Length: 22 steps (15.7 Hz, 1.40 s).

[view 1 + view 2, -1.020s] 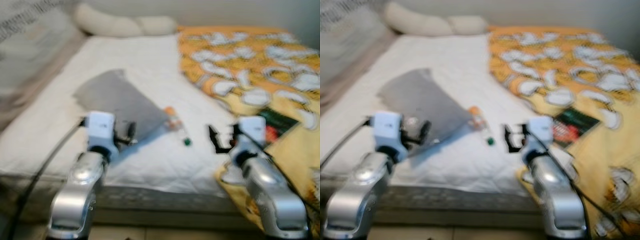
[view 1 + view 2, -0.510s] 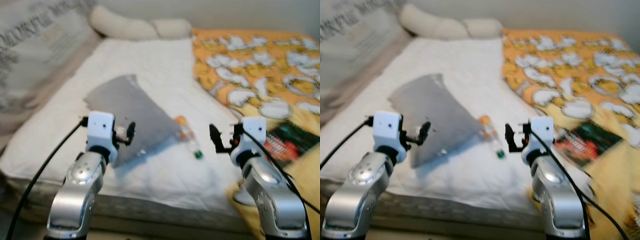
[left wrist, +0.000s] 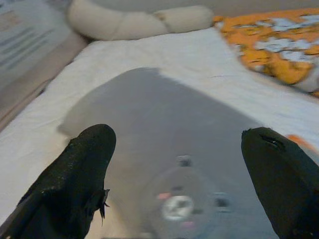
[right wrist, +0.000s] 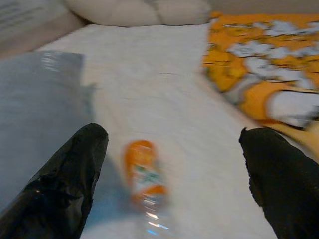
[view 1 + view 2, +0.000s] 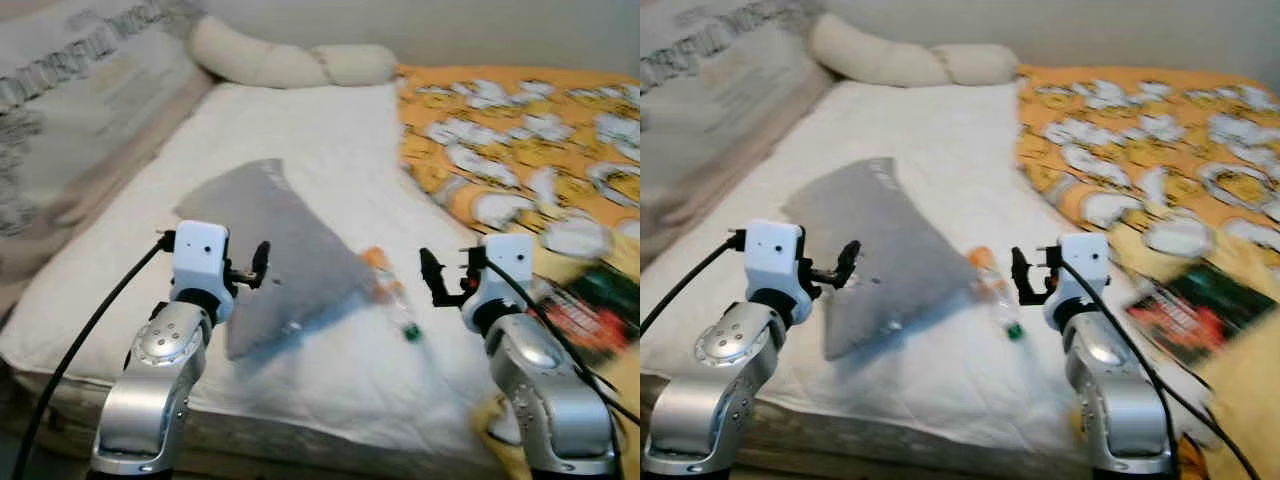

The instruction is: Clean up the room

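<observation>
A clear plastic bottle (image 5: pixel 391 296) with an orange label and green cap lies on the white bed sheet (image 5: pixel 330 140); it lies ahead of my right gripper (image 4: pixel 169 174) in the right wrist view as the bottle (image 4: pixel 145 181). A flat grey pillow (image 5: pixel 280 250) lies beside it, to its left. My left gripper (image 5: pixel 260 262) hovers open over the pillow's near part. My right gripper (image 5: pixel 430 275) is open, raised just right of the bottle, holding nothing. A dark book (image 5: pixel 1185 305) lies on the orange blanket.
An orange patterned blanket (image 5: pixel 520 140) covers the bed's right side. A long cream pillow (image 5: pixel 290 62) lies at the head, and a printed cushion (image 5: pixel 70 110) leans along the left edge. The mattress front edge (image 5: pixel 940 445) is just below my arms.
The camera has shifted, so the bed slides right and down in view. Both arms have moved with the camera, fingers still open.
</observation>
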{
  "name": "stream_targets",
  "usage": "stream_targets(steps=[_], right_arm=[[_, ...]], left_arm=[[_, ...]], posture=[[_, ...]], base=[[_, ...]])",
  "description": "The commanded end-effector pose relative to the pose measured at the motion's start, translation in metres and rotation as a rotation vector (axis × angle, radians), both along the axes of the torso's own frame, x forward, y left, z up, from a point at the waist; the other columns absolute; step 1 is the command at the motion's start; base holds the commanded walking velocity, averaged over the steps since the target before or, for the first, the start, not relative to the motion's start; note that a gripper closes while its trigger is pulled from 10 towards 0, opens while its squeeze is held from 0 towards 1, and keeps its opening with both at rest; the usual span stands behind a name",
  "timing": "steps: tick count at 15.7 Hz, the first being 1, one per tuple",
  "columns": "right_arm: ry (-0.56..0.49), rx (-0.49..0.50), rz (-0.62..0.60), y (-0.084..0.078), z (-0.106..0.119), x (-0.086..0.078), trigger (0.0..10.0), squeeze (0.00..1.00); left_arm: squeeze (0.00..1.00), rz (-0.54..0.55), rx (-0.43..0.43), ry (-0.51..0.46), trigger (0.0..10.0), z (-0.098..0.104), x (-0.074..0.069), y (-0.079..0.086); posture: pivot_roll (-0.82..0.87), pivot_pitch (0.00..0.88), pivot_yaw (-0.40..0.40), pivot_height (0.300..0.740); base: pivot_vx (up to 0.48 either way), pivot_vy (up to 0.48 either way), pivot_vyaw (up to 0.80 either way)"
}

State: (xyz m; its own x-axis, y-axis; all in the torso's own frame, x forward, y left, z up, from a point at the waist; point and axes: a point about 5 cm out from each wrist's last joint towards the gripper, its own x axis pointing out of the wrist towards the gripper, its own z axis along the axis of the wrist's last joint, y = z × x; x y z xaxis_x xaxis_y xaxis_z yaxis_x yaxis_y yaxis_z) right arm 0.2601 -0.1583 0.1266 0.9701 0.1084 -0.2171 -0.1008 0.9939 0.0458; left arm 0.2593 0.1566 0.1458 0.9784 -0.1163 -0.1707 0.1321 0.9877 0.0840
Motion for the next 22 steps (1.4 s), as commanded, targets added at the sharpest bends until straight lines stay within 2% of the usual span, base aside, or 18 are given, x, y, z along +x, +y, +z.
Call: stream_targets(steps=[1,2,4,5,6,7,8,9,10,11,12,13,14,17,20,22], right_arm=[[-0.007,-0.011,0.031,0.003,0.003,0.004,10.0,1.00],[0.000,-0.015,0.036,0.003,0.002,0.005,10.0,1.00],[0.060,-0.108,0.028,-0.009,-0.005,0.010,10.0,1.00],[0.104,-0.153,0.042,-0.015,-0.010,0.014,10.0,1.00],[0.213,-0.220,0.064,-0.022,-0.021,0.019,10.0,1.00],[0.281,-0.251,0.094,-0.025,-0.030,0.022,10.0,1.00],[0.300,-0.258,0.110,-0.026,-0.033,0.024,10.0,1.00],[0.348,-0.253,0.130,-0.029,-0.038,0.030,10.0,1.00],[0.389,-0.242,0.179,-0.030,-0.045,0.037,10.0,1.00],[0.414,-0.216,0.207,-0.029,-0.049,0.040,10.0,1.00],[0.458,-0.197,0.253,-0.027,-0.055,0.048,10.0,0.16],[0.486,-0.205,0.276,-0.025,-0.060,0.052,10.0,0.00],[0.545,-0.242,0.311,-0.021,-0.068,0.060,10.0,0.00],[0.567,-0.283,0.298,-0.017,-0.073,0.073,10.0,0.00],[0.573,-0.300,0.259,-0.013,-0.078,0.078,10.0,0.00],[0.579,-0.336,0.225,-0.011,-0.085,0.077,10.0,0.00]], left_arm=[[1.00,0.012,0.006,-0.002,10.0,0.001,0.000,0.003],[1.00,0.010,0.005,-0.002,10.0,0.001,0.000,0.002],[1.00,-0.042,-0.008,0.021,10.0,0.000,-0.001,-0.001],[0.96,-0.060,-0.005,0.037,10.0,-0.002,-0.001,-0.003],[0.67,-0.094,0.004,0.054,10.0,-0.002,-0.001,-0.003],[0.45,-0.124,0.017,0.064,10.0,-0.003,-0.001,-0.003],[0.45,-0.138,0.023,0.068,10.0,-0.003,-0.001,-0.003],[0.27,-0.189,0.039,0.076,10.0,-0.001,-0.001,-0.004],[0.00,-0.255,0.060,0.092,10.0,0.000,-0.002,-0.005],[0.00,-0.286,0.066,0.103,10.0,0.001,-0.002,-0.005],[0.00,-0.330,0.071,0.135,10.0,0.001,-0.002,-0.004],[0.00,-0.346,0.069,0.150,10.0,0.002,-0.002,-0.004],[0.00,-0.405,0.074,0.178,10.0,0.005,-0.003,-0.006],[0.00,-0.494,0.097,0.200,10.0,0.011,-0.006,-0.008],[0.00,-0.533,0.080,0.222,10.0,0.016,-0.011,-0.007],[0.00,-0.589,0.071,0.252,10.0,0.017,-0.020,-0.011]], posture=[[-0.01,0.000,0.024,0.740],[-0.01,0.000,0.026,0.740],[-0.01,0.000,0.028,0.740],[-0.01,0.000,0.027,0.740],[0.00,0.000,0.025,0.740],[0.00,0.000,0.025,0.740],[0.00,0.000,0.024,0.740],[0.02,0.000,0.024,0.740],[0.02,0.000,0.027,0.740],[0.03,0.000,0.030,0.740],[0.04,0.000,0.035,0.740],[0.05,0.000,0.037,0.740],[0.07,0.000,0.037,0.740],[0.11,0.000,0.038,0.740],[0.12,0.000,0.047,0.740],[0.13,0.000,0.057,0.740]], base=[[0.292,0.000,0.00],[0.285,0.000,0.00],[0.000,0.000,0.00],[0.000,0.000,0.00],[0.000,0.000,0.00],[0.000,0.000,0.00],[0.000,0.000,0.00],[0.000,0.000,0.00],[0.000,0.000,0.00],[0.000,0.000,0.00],[0.000,0.000,0.00],[0.000,0.000,0.00],[0.000,0.000,0.00],[0.000,0.000,0.00],[0.000,0.000,0.00],[0.000,0.000,0.00]])
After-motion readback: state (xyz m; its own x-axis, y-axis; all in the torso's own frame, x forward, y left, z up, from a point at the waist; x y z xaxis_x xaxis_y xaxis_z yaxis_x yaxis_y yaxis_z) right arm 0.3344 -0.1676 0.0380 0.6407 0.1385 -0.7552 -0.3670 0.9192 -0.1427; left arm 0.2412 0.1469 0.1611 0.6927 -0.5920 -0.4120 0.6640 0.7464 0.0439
